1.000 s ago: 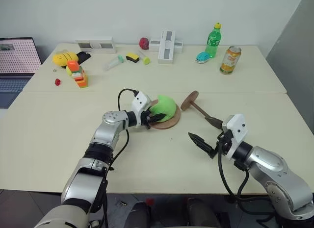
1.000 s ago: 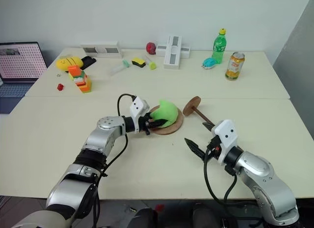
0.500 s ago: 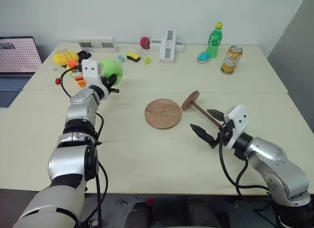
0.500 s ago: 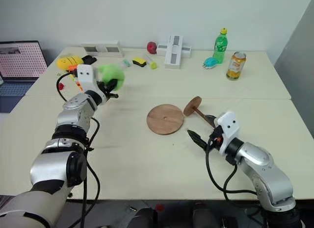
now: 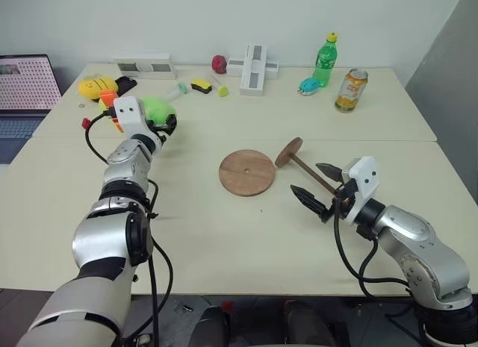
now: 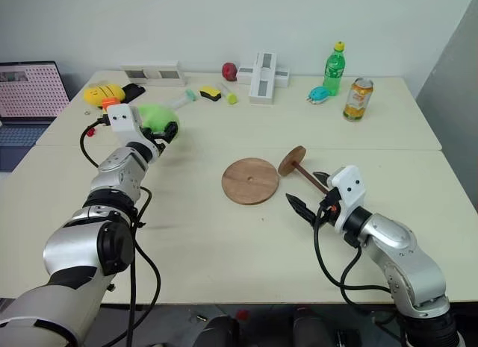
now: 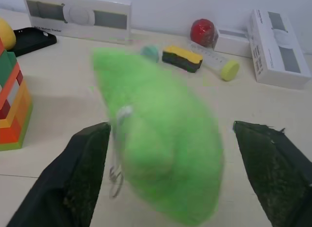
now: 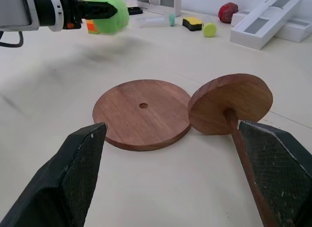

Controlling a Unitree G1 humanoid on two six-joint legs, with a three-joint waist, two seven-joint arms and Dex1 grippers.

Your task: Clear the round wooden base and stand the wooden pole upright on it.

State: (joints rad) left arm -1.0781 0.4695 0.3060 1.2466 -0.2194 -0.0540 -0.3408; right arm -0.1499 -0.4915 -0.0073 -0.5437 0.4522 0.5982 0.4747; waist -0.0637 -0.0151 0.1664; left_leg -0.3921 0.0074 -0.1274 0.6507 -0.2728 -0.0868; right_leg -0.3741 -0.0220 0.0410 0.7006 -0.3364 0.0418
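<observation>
Now that its top is bare, round wooden base (image 5: 247,172) lies flat mid-table, centre hole showing, ready to take the rod. Wooden pole (image 5: 302,163) lies tipped over just right of the base: its fixed disc stands on edge close beside the base rim, rod running away from the base toward the right gripper (image 5: 320,190). That gripper hovers level with its fingers spread wide either side of the rod's far end, nothing gripped; judged, it is posed for the pickup, since the pole must be raised before it can go on the base.

Far left of the base, left gripper (image 5: 166,124) points toward the back of the table, fingers spread wide, green plush toy (image 5: 153,108) between them and blurred; whether it is free of the pads I cannot tell. Judged, the toy is being dumped there to keep it well apart from the base.

Against a second ago: the toy sat on the base with the left fingers closed on it; since then the arm has swung it left and opened. Base and pole unmoved. Right gripper nearly where it was, open throughout.
</observation>
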